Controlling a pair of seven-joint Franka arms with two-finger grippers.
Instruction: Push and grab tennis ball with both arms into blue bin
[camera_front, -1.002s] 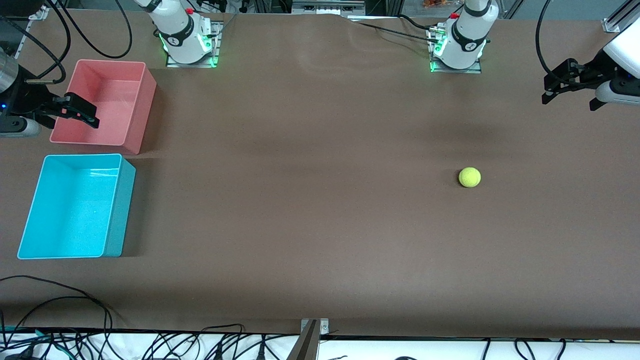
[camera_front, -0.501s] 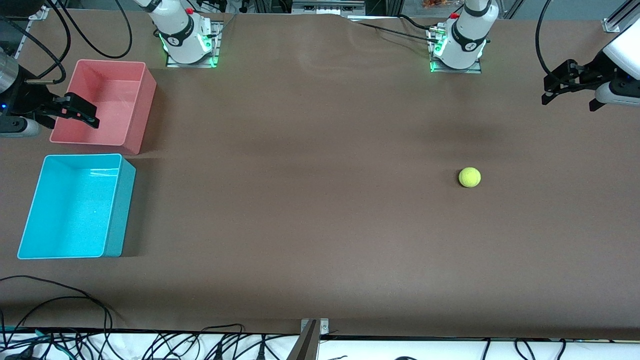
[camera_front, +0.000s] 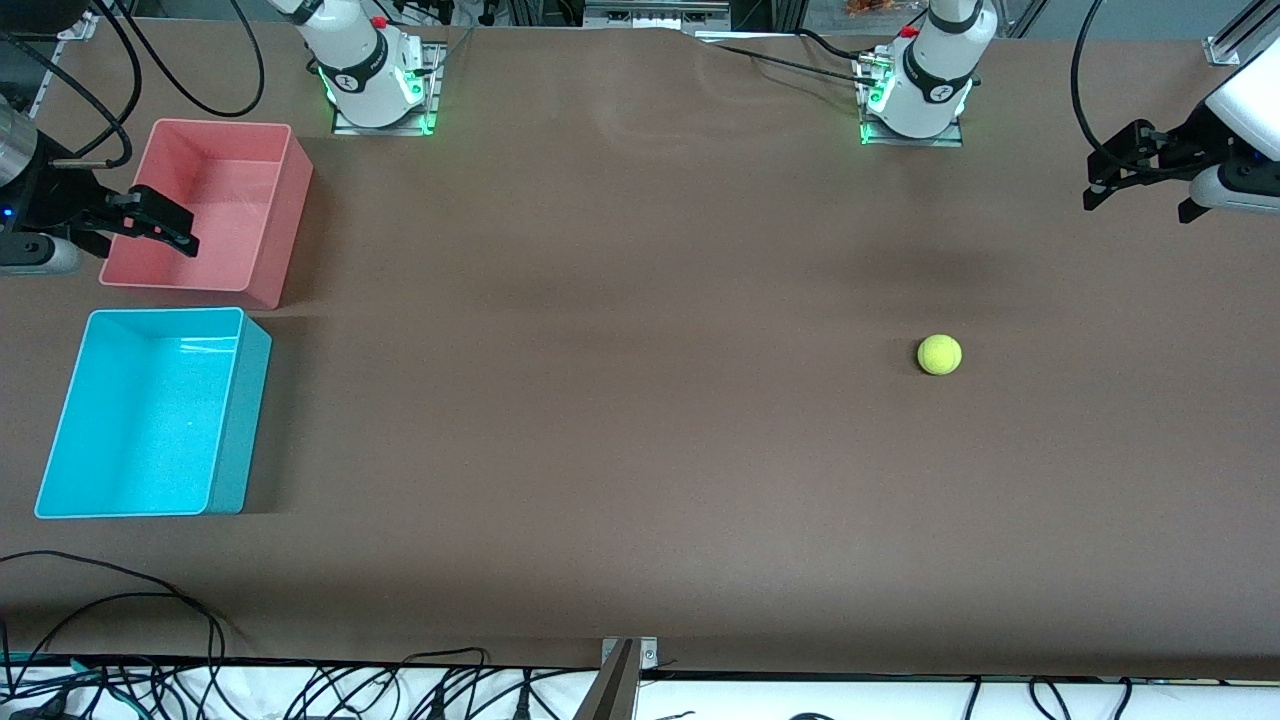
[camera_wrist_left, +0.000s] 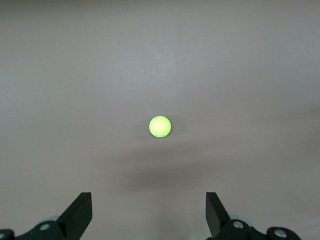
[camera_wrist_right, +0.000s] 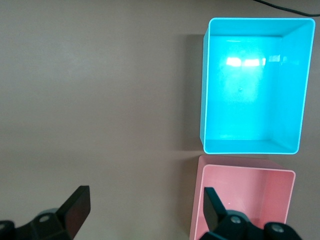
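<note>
Nothing moves since earlier: the ball (camera_front: 940, 354) sits mid-right, blue bin (camera_front: 150, 412) lower left on the table (camera_front: 640, 400). The left gripper (camera_front: 1140, 185) at upper right and right gripper (camera_front: 140, 225) at upper left hover with fingers apart. A hard push may roll the ball past the bin.

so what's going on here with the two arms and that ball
Nothing is being handled yet. The tennis ball sits alone on the brown table, toward the left arm's end. The left gripper hangs open above that end of the table, with the ball in its wrist camera's sight. The right gripper is open over the edge of the pink bin. The blue bin, empty, sits beside the pink one, nearer the front camera. Neither gripper touches the ball.
</note>
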